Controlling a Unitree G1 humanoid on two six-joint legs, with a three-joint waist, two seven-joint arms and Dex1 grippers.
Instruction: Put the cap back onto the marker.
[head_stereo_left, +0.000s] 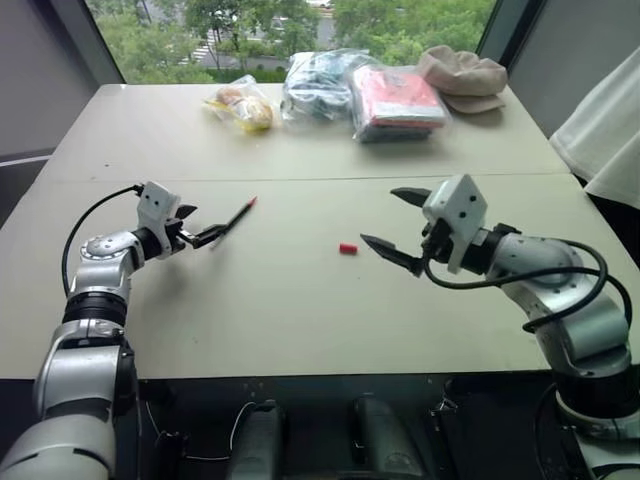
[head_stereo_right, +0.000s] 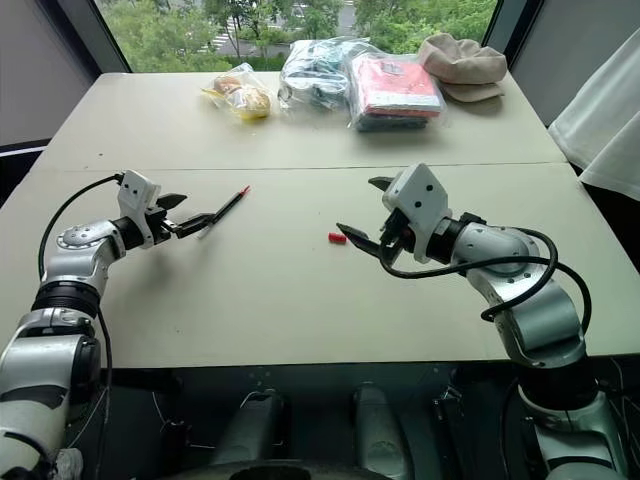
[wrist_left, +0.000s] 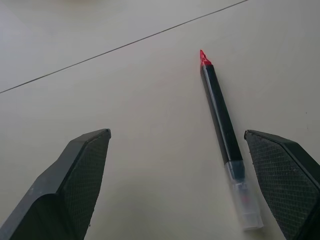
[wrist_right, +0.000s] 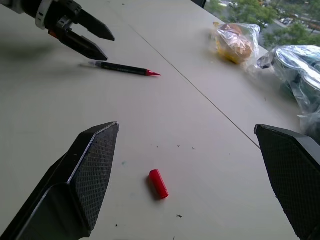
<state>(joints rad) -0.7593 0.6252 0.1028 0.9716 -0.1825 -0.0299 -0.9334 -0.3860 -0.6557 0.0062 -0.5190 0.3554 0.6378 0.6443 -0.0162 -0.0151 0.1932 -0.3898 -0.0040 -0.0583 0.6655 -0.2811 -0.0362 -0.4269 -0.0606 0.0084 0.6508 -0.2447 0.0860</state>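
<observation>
Nothing of the job is done yet, as far as I can see. The marker (head_stereo_left: 237, 215) lies flat on the pale counter (head_stereo_left: 300, 300), uncapped, its red tip pointing toward the far side. The cap (head_stereo_left: 347, 248) lies by itself nearer the middle, well apart from the marker.

The left claw (head_stereo_left: 205, 235) hangs low at the marker's clear rear end, its two black fingers spread wide; in the left wrist view the marker (wrist_left: 223, 135) lies just inside one finger, not gripped. The right claw (head_stereo_left: 393, 225) hovers just beside the cap, also spread wide and holding nothing; in its wrist view the cap (wrist_right: 158, 183) lies between the fingers on the counter.

So both pickups are still ahead: I'd judge each claw is lining up on its own piece. After that comes the fiddly part, bringing the cap's open end onto the red tip and pressing it home.

At the far edge lie a few plastic-wrapped bundles (head_stereo_left: 360, 95) and a beige cap-like hat (head_stereo_left: 463, 78), well out of the way.
</observation>
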